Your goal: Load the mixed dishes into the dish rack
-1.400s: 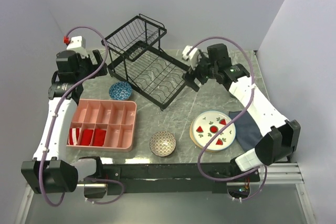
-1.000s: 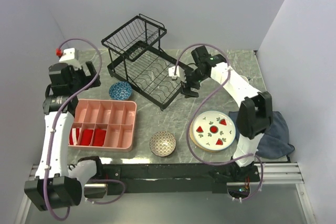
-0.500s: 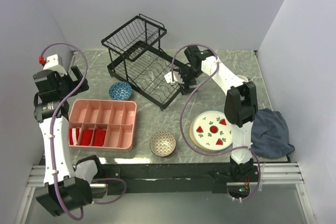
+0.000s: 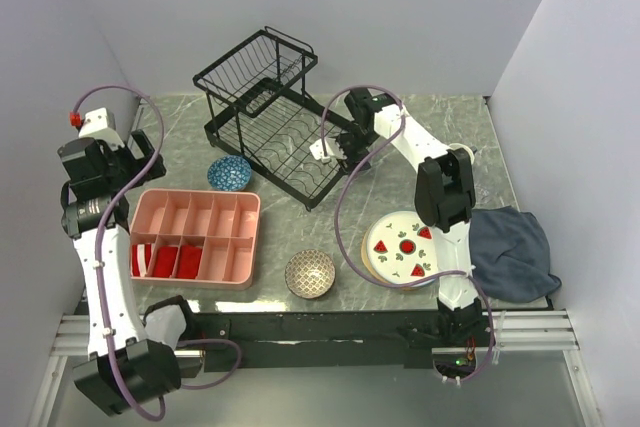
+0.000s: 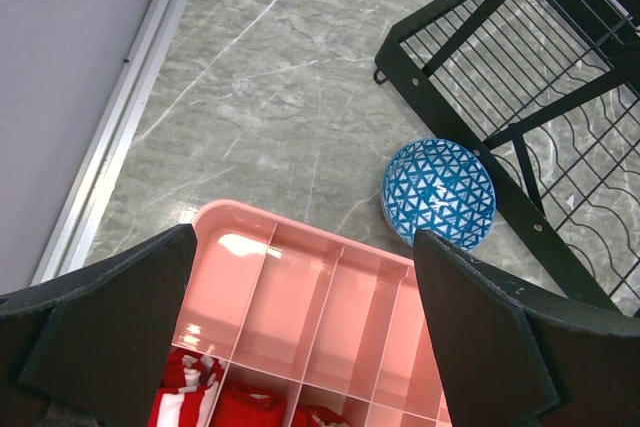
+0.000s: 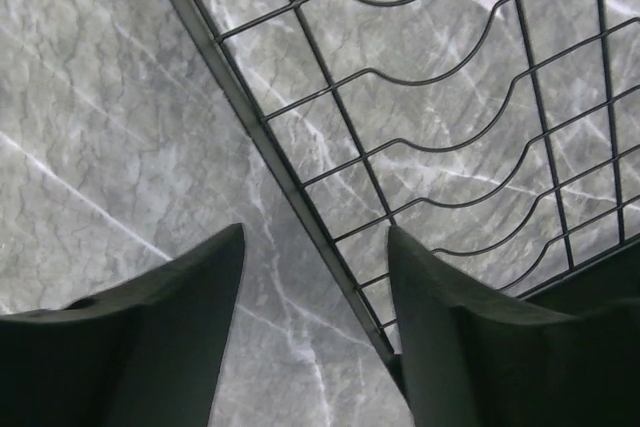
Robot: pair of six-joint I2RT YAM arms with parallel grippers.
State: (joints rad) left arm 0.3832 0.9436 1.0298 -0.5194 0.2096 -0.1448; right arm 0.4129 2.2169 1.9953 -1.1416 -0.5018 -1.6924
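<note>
While the left gripper (image 5: 300, 347) hangs wide open and empty, the pink tray (image 5: 300, 297) sits directly beneath it and the small blue patterned bowl (image 5: 439, 192) just ahead to its right, touching the dish rack (image 4: 270, 117). Right gripper (image 6: 315, 277): jaws apart, straddling the rack's base rail, gripping nothing. Watermelon plate (image 4: 405, 249) and pinkish-brown bowl (image 4: 310, 274) lie closer to the robot than it does.
</note>
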